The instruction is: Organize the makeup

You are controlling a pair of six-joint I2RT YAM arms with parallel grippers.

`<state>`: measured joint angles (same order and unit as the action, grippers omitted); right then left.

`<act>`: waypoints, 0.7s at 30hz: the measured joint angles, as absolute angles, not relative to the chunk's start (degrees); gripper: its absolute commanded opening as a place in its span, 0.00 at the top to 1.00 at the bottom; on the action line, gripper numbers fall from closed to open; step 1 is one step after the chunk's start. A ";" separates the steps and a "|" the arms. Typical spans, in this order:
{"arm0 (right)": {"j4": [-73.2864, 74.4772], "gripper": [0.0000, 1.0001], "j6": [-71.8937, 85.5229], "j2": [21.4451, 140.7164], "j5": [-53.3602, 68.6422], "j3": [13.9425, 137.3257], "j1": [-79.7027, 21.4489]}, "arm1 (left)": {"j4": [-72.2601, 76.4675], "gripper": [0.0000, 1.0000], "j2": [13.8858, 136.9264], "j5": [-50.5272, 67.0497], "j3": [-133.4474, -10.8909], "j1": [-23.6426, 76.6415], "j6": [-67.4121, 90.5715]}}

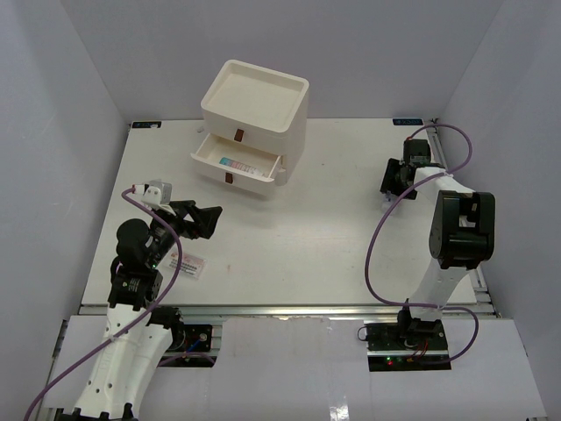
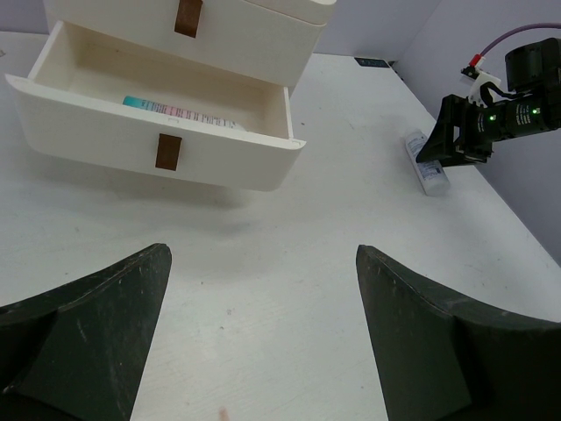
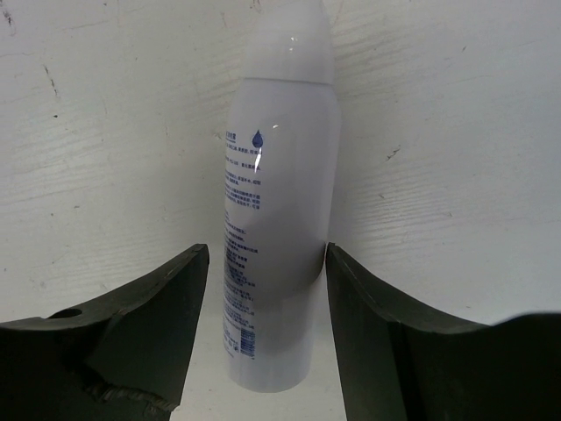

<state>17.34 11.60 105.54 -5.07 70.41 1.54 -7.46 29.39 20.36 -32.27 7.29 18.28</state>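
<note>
A white tube (image 3: 280,219) with blue print lies on the table between the fingers of my right gripper (image 3: 267,250). The gripper is open; its right finger touches the tube and its left finger stands a little off. The tube also shows in the left wrist view (image 2: 427,168), at the far right of the table. The teal-pink labelled tube (image 1: 237,164) lies in the open lower drawer (image 2: 131,132). The flat white packet with red print (image 1: 186,263) lies near my left arm. My left gripper (image 1: 206,219) is open and empty above bare table (image 2: 263,250). No sponges are in view.
The cream drawer chest (image 1: 254,101) stands at the back centre, its upper drawer shut and its top a shallow tray. White walls close in the table on three sides. A purple cable (image 1: 377,237) loops beside the right arm.
</note>
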 measured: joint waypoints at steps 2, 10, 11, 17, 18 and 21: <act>17.34 0.37 11.60 105.66 -4.70 70.41 1.54 | -7.46 0.02 29.39 20.36 -32.27 7.29 18.28; 17.32 0.58 11.64 106.48 -3.79 70.41 1.64 | -7.46 0.02 29.29 20.36 -32.27 7.29 18.28; 17.32 0.65 11.56 106.48 -3.71 70.41 1.69 | -7.44 0.02 29.28 20.36 -32.27 7.29 18.28; 17.07 0.92 10.98 106.46 -1.82 70.41 1.93 | -7.46 0.02 29.29 20.36 -32.27 7.29 18.28; 17.04 0.92 10.71 106.45 -1.13 70.41 1.97 | -7.45 0.02 29.29 20.36 -32.27 7.29 18.28; 16.57 0.92 9.59 105.67 1.97 69.94 1.97 | -7.45 0.02 29.28 20.36 -32.27 7.29 18.28</act>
